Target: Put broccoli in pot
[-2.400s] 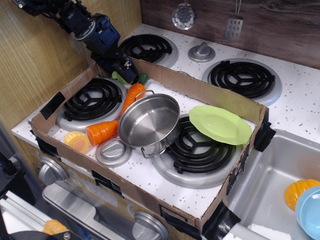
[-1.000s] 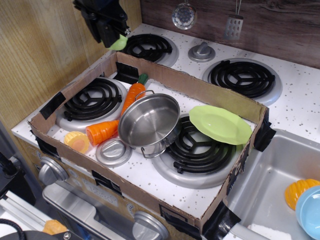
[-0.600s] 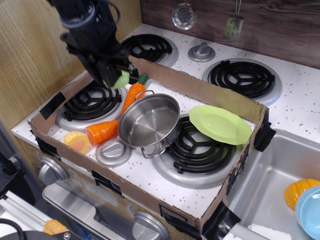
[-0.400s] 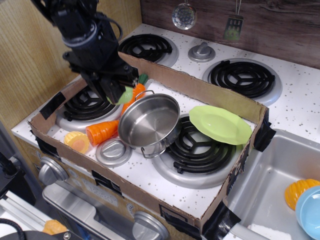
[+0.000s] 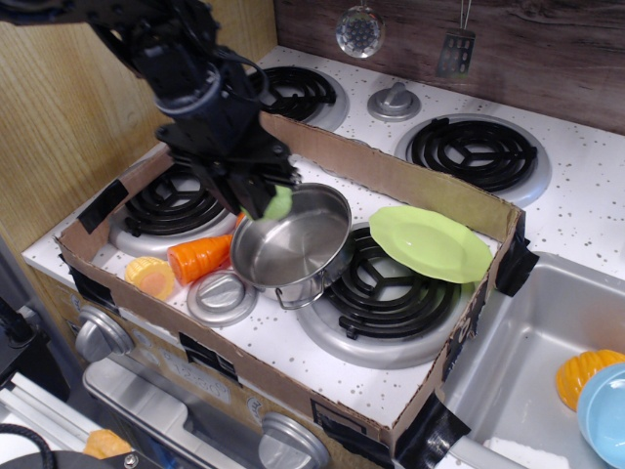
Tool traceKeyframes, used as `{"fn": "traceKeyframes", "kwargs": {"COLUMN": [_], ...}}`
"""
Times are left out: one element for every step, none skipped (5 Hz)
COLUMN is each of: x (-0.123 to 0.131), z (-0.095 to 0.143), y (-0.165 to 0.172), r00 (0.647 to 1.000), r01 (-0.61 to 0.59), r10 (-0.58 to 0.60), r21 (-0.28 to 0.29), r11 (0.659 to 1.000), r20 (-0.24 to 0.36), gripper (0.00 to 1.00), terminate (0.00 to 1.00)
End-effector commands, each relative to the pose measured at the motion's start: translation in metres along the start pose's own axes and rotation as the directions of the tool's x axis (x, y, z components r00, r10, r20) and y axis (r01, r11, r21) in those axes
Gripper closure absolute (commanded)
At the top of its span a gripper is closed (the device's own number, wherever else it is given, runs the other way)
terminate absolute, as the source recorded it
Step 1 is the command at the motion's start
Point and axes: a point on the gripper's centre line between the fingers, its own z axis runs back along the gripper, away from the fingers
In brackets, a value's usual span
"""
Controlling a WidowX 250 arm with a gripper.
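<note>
1. Right now the fingers (image 5: 266,202) are closed on the broccoli (image 5: 280,202), a small light-green lump held just over the far-left part of the rim of the pot (image 5: 291,241), not yet clearly above its bowl.
2. Released from this spot, the broccoli may strike the rim and bounce out toward the carrot piece (image 5: 200,258) or the left burner (image 5: 177,199); carrying it further over the middle of the pot would likely avoid that.
3. Lowered too far, the arm could press on the rim. The pot sits partly on the front burner (image 5: 389,290) and looks slightly tilted, so a push may tip or slide it.
4. Whether the fingers touch the rim cannot be told from this view, since the dark wrist hides the contact area.
5. Beside the pot lie a small grey stove knob and a yellow-orange toy (image 5: 150,277), both near enough to be knocked if the pot shifts.
6. A lime-green plate (image 5: 430,244) rests just right of the pot, leaning over the burner.
7. Serving as the desk is a white speckled toy stove top (image 5: 322,366), fenced by a low cardboard wall (image 5: 391,182) taped at the corners.
8. Beyond it are two rear burners, a knob, a wooden back panel with hanging utensils, and a sink (image 5: 547,352) at the right holding orange and blue items.
</note>
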Motion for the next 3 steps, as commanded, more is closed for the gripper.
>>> {"fn": "traceKeyframes", "kwargs": {"x": [0.0066,0.0064,0.0064], "z": [-0.0114,-0.0156,-0.0156], "y": [-0.0156,-0.0098,-0.0098], "r00": [1.000,1.000,1.000], "r01": [-0.025,-0.023,-0.023], "r10": [0.024,0.022,0.022], "r21": [-0.107,-0.104,-0.104], "r11": [0.994,0.994,0.994], "r20": [-0.014,-0.015,-0.015], "gripper": [0.00,0.00,0.00], "terminate": [0.00,0.00,0.00]}}
